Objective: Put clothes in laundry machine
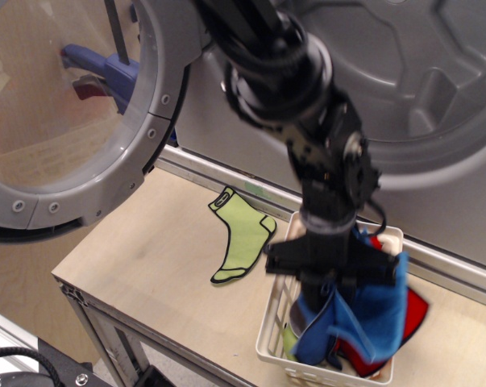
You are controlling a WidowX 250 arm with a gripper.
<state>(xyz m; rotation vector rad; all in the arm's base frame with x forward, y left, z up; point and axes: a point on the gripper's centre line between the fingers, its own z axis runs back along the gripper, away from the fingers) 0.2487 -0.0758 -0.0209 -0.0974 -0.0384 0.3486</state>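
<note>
You see two lime-green socks [243,235], one blue cloth [363,318], one red cloth [416,310], one white basket [276,326], one laundry machine [404,97].
</note>
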